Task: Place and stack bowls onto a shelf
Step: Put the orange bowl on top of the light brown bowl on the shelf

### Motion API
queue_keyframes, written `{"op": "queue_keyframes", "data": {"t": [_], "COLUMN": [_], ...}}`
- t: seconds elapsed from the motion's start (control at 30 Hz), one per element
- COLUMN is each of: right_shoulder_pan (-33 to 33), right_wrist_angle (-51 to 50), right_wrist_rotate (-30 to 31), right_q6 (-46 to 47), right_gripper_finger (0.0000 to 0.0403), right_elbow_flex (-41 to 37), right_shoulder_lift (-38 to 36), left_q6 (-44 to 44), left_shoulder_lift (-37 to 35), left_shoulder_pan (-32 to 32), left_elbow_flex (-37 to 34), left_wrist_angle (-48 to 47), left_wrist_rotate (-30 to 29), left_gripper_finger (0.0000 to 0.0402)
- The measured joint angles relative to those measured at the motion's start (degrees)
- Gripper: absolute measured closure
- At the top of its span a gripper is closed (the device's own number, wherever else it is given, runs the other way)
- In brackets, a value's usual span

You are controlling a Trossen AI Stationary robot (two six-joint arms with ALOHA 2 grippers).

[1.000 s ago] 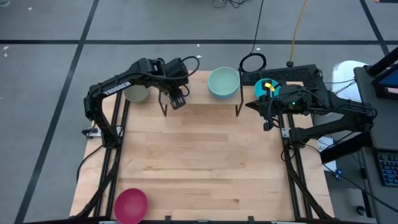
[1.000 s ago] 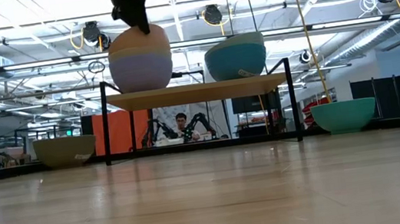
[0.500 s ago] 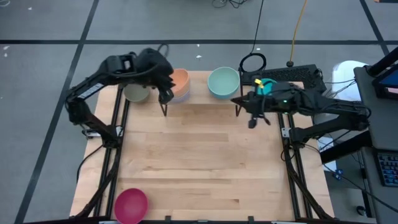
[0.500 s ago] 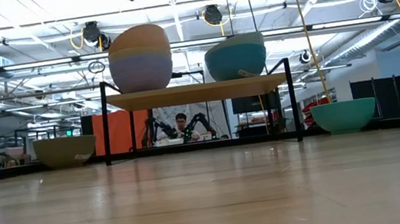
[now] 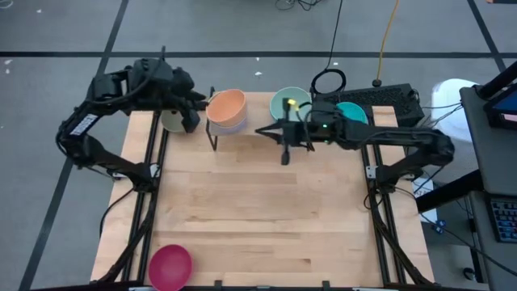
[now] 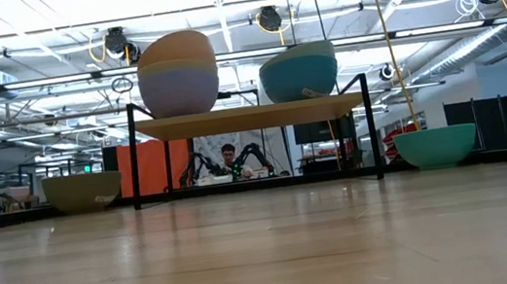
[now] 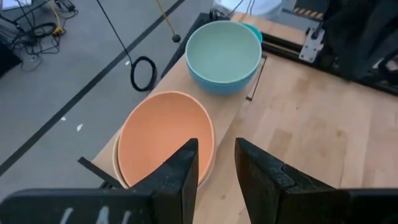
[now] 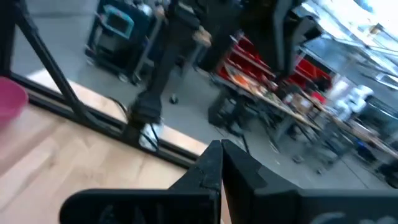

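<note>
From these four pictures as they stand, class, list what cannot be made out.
- High view: the left gripper covers part of the olive-grey bowl.
- High view: the right arm covers most of the teal bowl.
- Low view: neither gripper shows.
- Right wrist view: blurred; the magenta bowl is cut off by the edge.

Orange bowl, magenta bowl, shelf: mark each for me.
orange bowl (image 5: 227, 104), high view, inside of the bowl.
magenta bowl (image 5: 170, 266), high view, centre of the bowl.
shelf (image 6: 248, 117), low view, front edge of the board.
</note>
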Motion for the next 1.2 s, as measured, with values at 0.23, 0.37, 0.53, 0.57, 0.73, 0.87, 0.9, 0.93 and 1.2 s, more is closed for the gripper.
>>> {"op": "queue_keyframes", "data": {"t": [0.23,0.37,0.53,0.57,0.73,0.87,0.9,0.93,1.2], "right_shoulder_pan": [-4.8,-7.6,-11.4,-12.2,-15.1,-15.7,-15.8,-15.8,-15.8], "right_wrist_angle": [8.7,12.3,15.5,15.6,13.7,8.5,7.7,7.2,4.1], "right_wrist_rotate": [-5.0,-7.8,-11.3,-12.1,-16.7,-16.9,-17.0,-17.4,-18.0], "right_q6": [4.9,6.0,6.7,7.4,10.4,10.6,10.5,10.5,10.5], "right_gripper_finger": [0.0403,0.0403,0.0403,0.0403,0.0403,0.0403,0.0403,0.0403,0.0403], "right_elbow_flex": [0.0,0.0,1.1,1.7,7.4,11.4,12.0,12.5,12.8], "right_shoulder_lift": [7.4,10.0,12.2,12.6,16.8,19.8,20.3,20.8,22.0], "left_q6": [-0.8,-0.8,-0.6,-0.6,-0.4,0.9,1.0,1.0,1.6], "left_shoulder_lift": [-1.0,-1.0,-1.0,-1.0,-1.0,-1.0,-1.0,-0.9,-0.9], "left_shoulder_pan": [0.0,0.0,0.0,0.0,0.0,0.0,0.0,0.0,0.2], "left_elbow_flex": [0.0,0.0,0.0,0.0,0.0,0.0,0.0,0.0,0.0], "left_wrist_angle": [-1.5,-3.7,-5.3,-5.2,-5.2,-5.2,-5.2,-5.2,-5.2], "left_wrist_rotate": [0.0,0.0,0.0,0.0,0.0,0.0,0.0,0.0,0.0], "left_gripper_finger": [0.0291,0.0291,0.0291,0.0291,0.0291,0.0291,0.0291,0.0291,0.0291]}}
